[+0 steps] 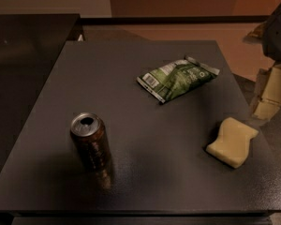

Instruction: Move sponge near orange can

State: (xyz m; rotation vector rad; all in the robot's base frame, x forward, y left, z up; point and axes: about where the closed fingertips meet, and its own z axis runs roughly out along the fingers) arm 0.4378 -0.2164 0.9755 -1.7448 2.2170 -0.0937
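Observation:
The pale yellow sponge (232, 142) lies flat on the dark table (131, 69), near its right edge at the front. The orange can (89, 141) stands upright at the front left, with its silver top and pull-tab hole showing. It is well apart from the sponge. My gripper (268, 102) hangs at the right edge of the camera view, just beyond the table's right edge. It is above and to the right of the sponge and holds nothing that I can see. The dark arm (278, 32) rises above it.
A crinkled green snack bag (177, 78) lies at the back middle-right of the table, between the can and the gripper's side. A dark counter (23, 55) adjoins the table on the left. Brownish floor shows beyond the far and right edges.

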